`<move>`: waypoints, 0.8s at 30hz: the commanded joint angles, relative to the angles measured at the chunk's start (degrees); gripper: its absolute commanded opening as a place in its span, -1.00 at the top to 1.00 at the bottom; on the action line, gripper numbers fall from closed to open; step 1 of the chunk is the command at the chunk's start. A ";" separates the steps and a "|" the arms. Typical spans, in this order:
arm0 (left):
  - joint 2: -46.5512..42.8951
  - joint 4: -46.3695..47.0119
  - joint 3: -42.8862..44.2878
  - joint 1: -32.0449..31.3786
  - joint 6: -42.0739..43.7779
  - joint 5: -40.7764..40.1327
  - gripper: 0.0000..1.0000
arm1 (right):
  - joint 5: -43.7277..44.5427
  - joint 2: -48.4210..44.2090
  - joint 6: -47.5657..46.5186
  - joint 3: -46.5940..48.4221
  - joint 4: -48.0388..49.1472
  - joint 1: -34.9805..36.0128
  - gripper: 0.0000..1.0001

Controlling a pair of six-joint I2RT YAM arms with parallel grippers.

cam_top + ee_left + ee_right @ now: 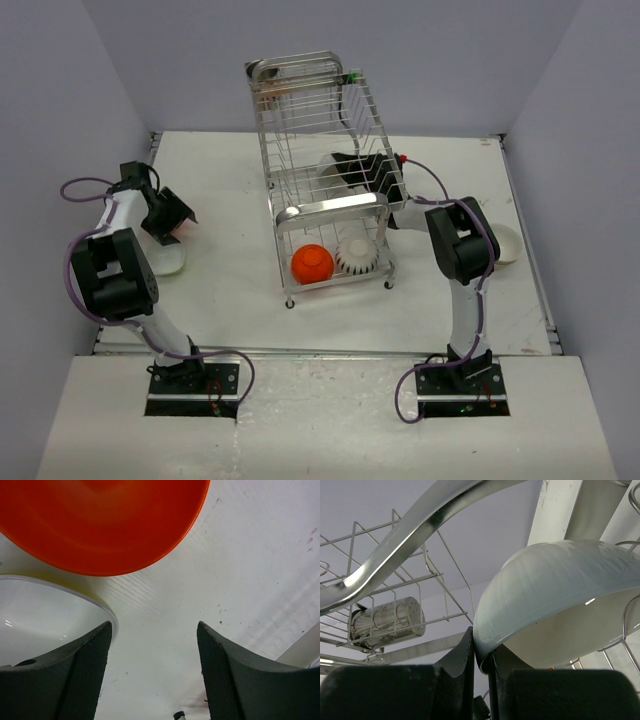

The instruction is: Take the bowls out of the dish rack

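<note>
The dish rack [322,205] stands mid-table. On its lower tier sit an orange bowl [312,264] and a ribbed white bowl [356,256]. My right gripper [345,166] reaches into the rack from the right and is shut on the rim of a plain white bowl [327,168]. In the right wrist view its fingertips [481,652] pinch that bowl [555,585] under the rack's shiny bar [420,530]. My left gripper [178,216] is open and empty at the left, just above the table [155,650]. An orange bowl [100,520] and a white bowl [40,615] lie by it.
A white bowl [165,260] lies on the table near the left arm and another [506,243] behind the right arm. A perforated metal cylinder [387,622] hangs in the rack. Thin rack wires surround the right gripper.
</note>
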 commanded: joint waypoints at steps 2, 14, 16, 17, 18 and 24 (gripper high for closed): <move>-2.67 -1.41 2.04 0.30 0.35 -3.33 -0.42 | -2.23 -3.85 1.01 3.37 14.32 -0.16 1.00; -1.26 -2.46 -0.42 0.39 -1.32 -7.48 -0.81 | -4.51 -1.74 0.92 7.14 21.08 -0.42 1.00; -1.44 -2.29 -0.68 0.39 -1.23 -7.92 -1.00 | -4.34 -2.17 0.92 7.67 20.57 -0.34 1.00; -1.53 -2.38 -0.69 0.39 -1.32 -8.01 -1.00 | -4.42 -2.26 0.66 8.02 20.21 -0.34 1.00; -1.70 -2.38 -0.60 0.39 -1.32 -7.92 -1.00 | -4.60 -2.44 0.57 8.03 19.86 -0.42 1.00; -2.75 -2.64 0.54 0.48 -1.23 -6.43 -1.00 | -4.16 -4.19 1.18 5.31 20.12 -0.42 1.00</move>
